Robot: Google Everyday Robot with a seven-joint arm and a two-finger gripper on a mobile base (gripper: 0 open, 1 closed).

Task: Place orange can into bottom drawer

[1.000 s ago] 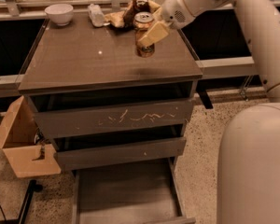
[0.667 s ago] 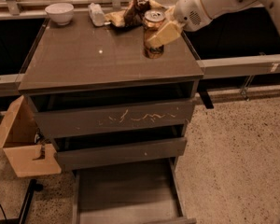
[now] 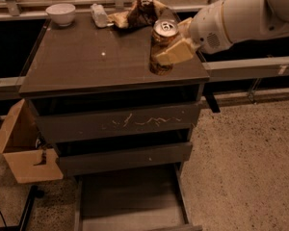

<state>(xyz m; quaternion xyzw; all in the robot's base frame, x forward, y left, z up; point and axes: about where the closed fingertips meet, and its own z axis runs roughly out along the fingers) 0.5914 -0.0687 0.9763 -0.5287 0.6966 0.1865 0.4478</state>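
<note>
Transport step. The hand, right of upper centre, is clamped around the upright orange can over the desk's front right corner. The next move likely calls for carrying it forward and down into the open bottom drawer, bottom centre.

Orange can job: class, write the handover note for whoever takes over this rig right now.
End effector: shut on the can, which is upright at the front right of the cabinet top.
Bottom drawer: pulled open, below and left of the can.
Done: can grasped.
Left: carry the can down into the drawer and release it.
</note>
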